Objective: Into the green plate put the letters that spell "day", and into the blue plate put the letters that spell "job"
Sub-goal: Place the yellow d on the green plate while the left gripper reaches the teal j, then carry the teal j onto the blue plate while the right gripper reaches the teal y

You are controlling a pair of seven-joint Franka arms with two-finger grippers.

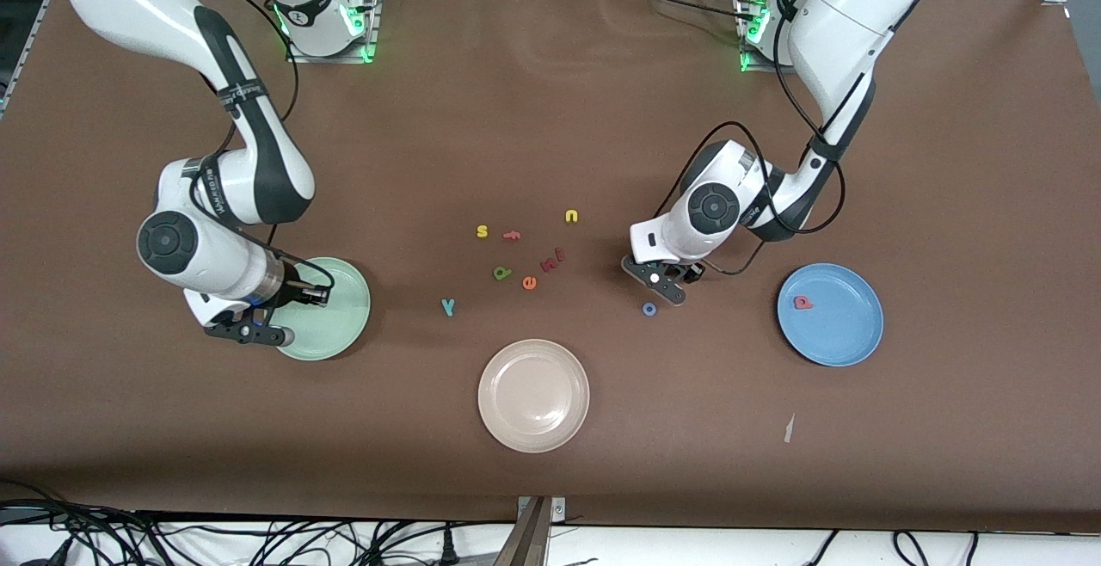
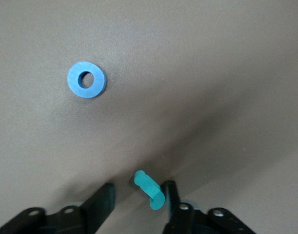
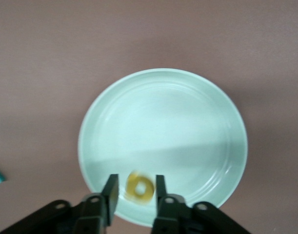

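My right gripper (image 1: 255, 332) (image 3: 135, 179) hangs over the rim of the green plate (image 1: 337, 304) (image 3: 178, 122). Its jaws are open, and the yellow a (image 3: 140, 187) shows blurred between them, touching neither finger, just above the plate. My left gripper (image 1: 661, 284) (image 2: 139, 186) is down at the table, open around the teal j (image 2: 149, 189). The j leans on one finger (image 2: 170, 195) and stands apart from the other. The blue o (image 1: 649, 309) (image 2: 86, 79) lies close by. The pinkish-red b (image 1: 802, 302) lies in the blue plate (image 1: 847, 329). The dark green d (image 1: 502, 273) and teal y (image 1: 447, 306) lie mid-table.
A beige plate (image 1: 533, 394) sits near the front camera at mid-table. Loose letters lie beside the d: yellow s (image 1: 482, 231), pink f (image 1: 512, 236), yellow u (image 1: 571, 216), orange e (image 1: 529, 283) and dark red letters (image 1: 550, 261).
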